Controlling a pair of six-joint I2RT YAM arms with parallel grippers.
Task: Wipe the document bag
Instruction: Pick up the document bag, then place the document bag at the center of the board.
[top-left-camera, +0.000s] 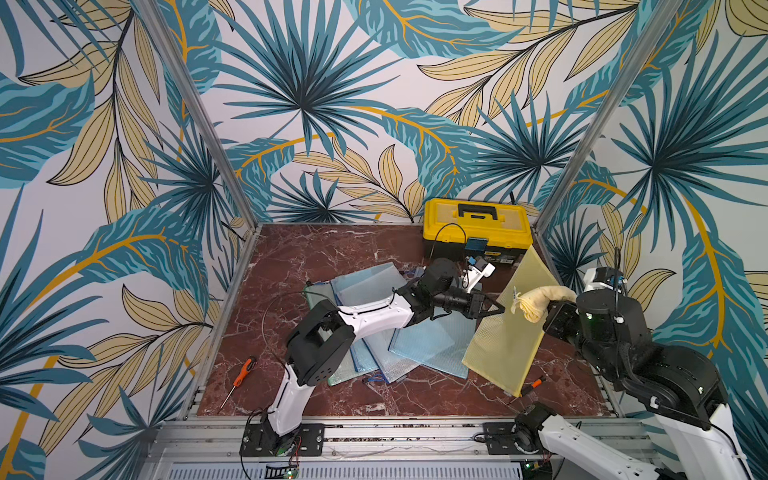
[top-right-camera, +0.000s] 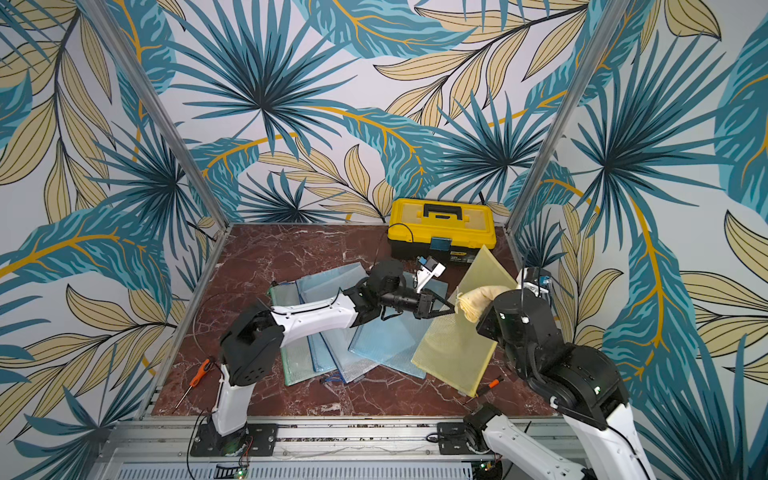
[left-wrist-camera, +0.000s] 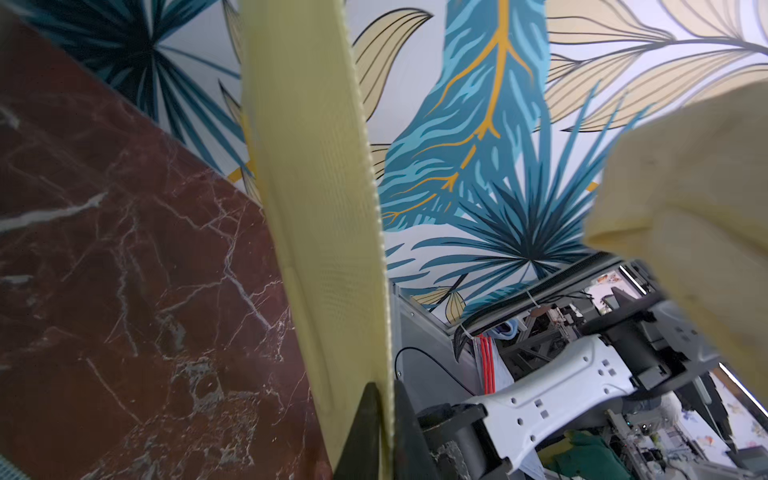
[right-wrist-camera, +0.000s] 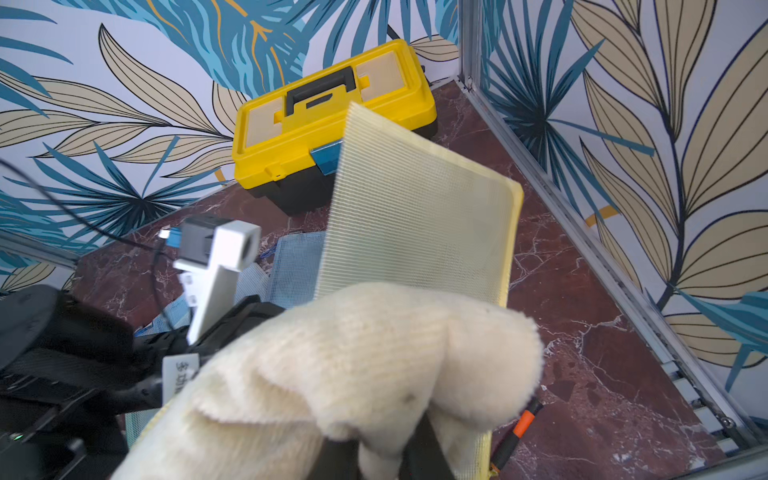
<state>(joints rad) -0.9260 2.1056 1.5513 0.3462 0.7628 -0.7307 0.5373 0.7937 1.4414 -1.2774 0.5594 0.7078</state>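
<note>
The yellow mesh document bag (top-left-camera: 511, 328) (top-right-camera: 457, 345) stands tilted up off the marble table, with its lower corner near the front. My left gripper (top-left-camera: 500, 309) (left-wrist-camera: 385, 390) is shut on the bag's left edge, which runs between the two dark fingers in the left wrist view. A cream cloth (top-left-camera: 540, 301) (right-wrist-camera: 361, 357) is bunched in my right gripper (right-wrist-camera: 386, 449), which is shut on it. The cloth is held off the bag's (right-wrist-camera: 415, 224) upper face, close to the left gripper. The cloth hides most of the right fingers.
Several blue mesh bags (top-left-camera: 432, 345) lie fanned under the left arm. A yellow toolbox (top-left-camera: 478, 226) stands at the back right. An orange screwdriver (top-left-camera: 241, 374) lies front left; another orange-handled tool (top-left-camera: 534, 384) lies under the yellow bag's lower corner. Metal frame posts border the table.
</note>
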